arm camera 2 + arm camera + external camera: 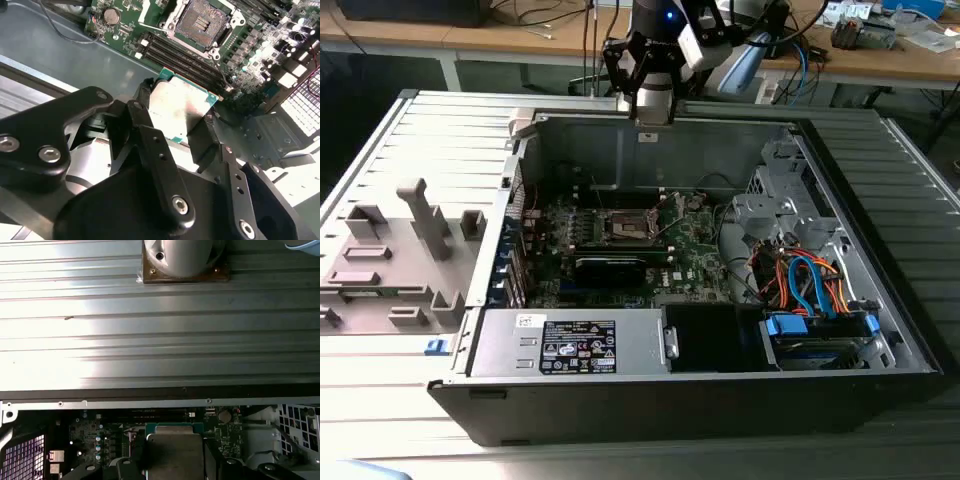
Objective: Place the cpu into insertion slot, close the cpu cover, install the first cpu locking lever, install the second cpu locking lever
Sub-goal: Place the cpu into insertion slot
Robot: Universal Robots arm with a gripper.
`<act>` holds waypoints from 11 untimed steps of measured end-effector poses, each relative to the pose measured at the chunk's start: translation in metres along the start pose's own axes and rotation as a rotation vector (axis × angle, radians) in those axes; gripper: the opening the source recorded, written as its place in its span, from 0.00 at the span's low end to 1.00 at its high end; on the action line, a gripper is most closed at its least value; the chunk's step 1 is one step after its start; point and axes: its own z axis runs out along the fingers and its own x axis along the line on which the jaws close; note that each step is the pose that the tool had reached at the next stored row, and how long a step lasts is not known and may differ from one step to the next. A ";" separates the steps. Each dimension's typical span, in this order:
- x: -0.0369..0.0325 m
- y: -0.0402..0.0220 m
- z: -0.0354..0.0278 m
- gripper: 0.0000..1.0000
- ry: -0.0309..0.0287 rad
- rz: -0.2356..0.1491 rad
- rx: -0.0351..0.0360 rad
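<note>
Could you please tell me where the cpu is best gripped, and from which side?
By two opposite edges, from above its metal top. The cpu is a thin flat square, so the edges are its only purchase; the pincer clasps it so now.

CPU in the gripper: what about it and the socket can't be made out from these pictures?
- The cpu: in the second wrist view its near part is hidden by the gripper shut on it; in the first wrist view the picture's edge cuts it off.
- The cpu's underside: faces away in both wrist views.
- The insertion slot: partly cut off by the edge in the second wrist view; its contacts are too small to make out in the exterior view.
</note>
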 end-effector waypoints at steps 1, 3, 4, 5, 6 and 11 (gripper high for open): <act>0.0000 0.0000 0.0000 0.55 0.0001 0.000 0.0001; 0.0001 -0.0002 0.0002 0.55 0.0001 0.000 0.0002; 0.0001 -0.0002 0.0003 0.55 0.0001 0.000 0.0003; 0.0001 -0.0002 0.0003 0.55 0.0001 0.000 0.0003; 0.0001 -0.0002 0.0004 0.55 0.0001 0.000 0.0002; 0.0002 -0.0005 0.0011 0.55 0.0000 0.000 0.0001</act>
